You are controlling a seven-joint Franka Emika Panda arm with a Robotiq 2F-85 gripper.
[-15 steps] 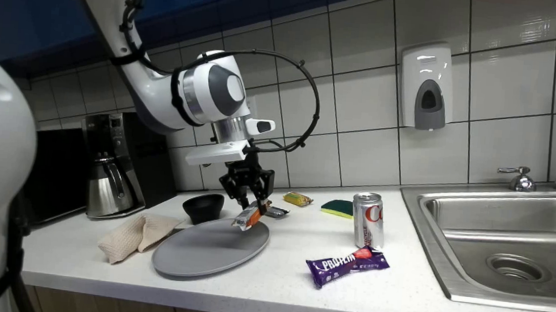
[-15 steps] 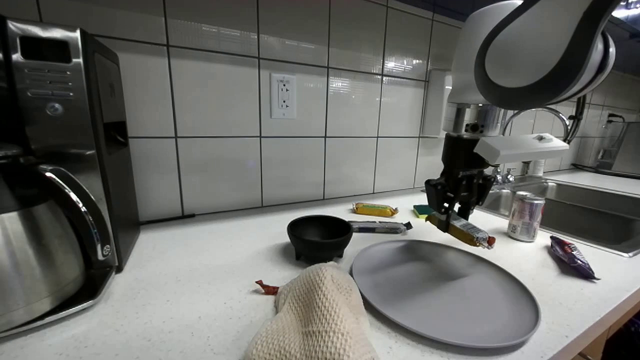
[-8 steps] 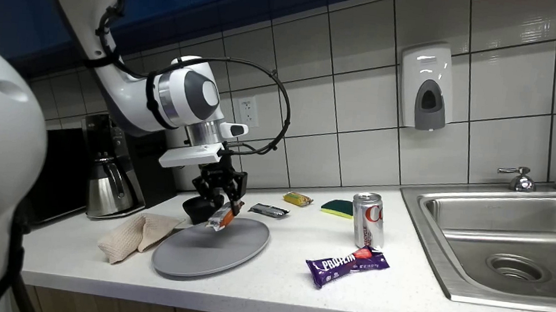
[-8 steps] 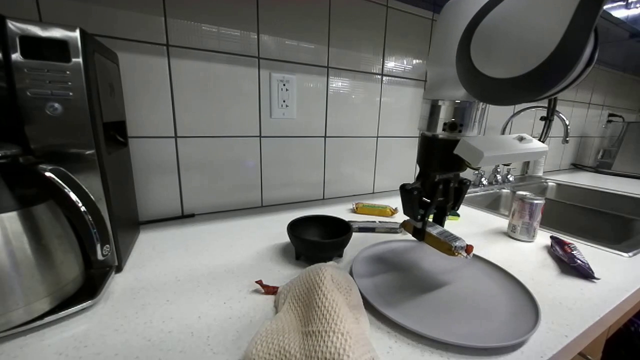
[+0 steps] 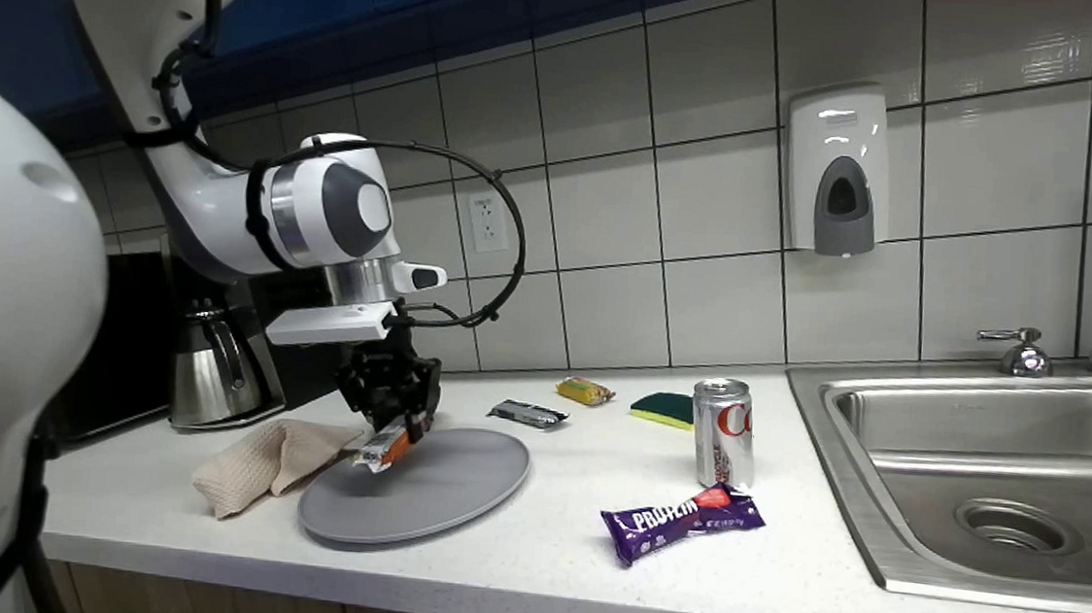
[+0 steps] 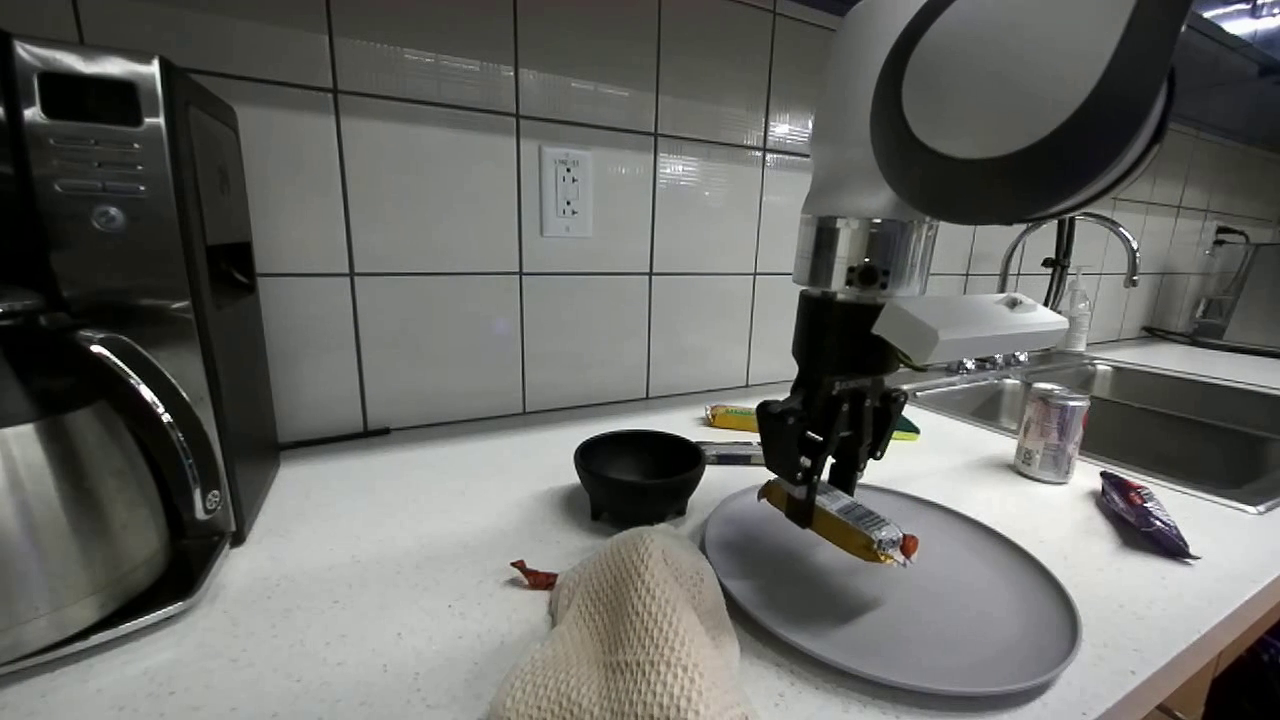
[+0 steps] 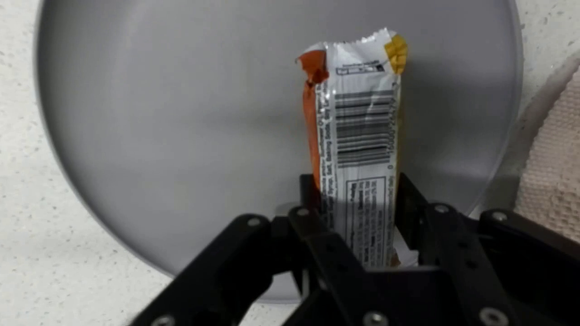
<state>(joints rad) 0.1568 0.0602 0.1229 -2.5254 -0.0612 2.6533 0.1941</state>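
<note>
My gripper point(image 5: 397, 425) is shut on a wrapped bar with orange, yellow and white sides point(image 5: 384, 448). In the wrist view the bar point(image 7: 362, 122) lies between both fingers point(image 7: 355, 194), its barcode side facing the camera. In an exterior view the gripper point(image 6: 820, 500) holds the bar point(image 6: 858, 528) tilted, one end lower, just above a flat grey plate point(image 6: 970, 630). The plate also shows in an exterior view point(image 5: 464, 485) and fills much of the wrist view point(image 7: 181, 113). A beige cloth point(image 6: 635, 630) lies beside the plate.
A black bowl point(image 6: 640, 475), silver bar point(image 5: 528, 413), yellow bar point(image 5: 585, 390) and sponge point(image 5: 663, 408) stand or lie behind the plate. A can point(image 5: 723, 433), purple bar point(image 5: 683, 520) and sink point(image 5: 844, 486) are to one side. A red wrapper end point(image 6: 534, 576) pokes from the cloth.
My gripper, with the bar held in it, has moved left in both exterior views and come down over the plate. The other objects have not moved.
</note>
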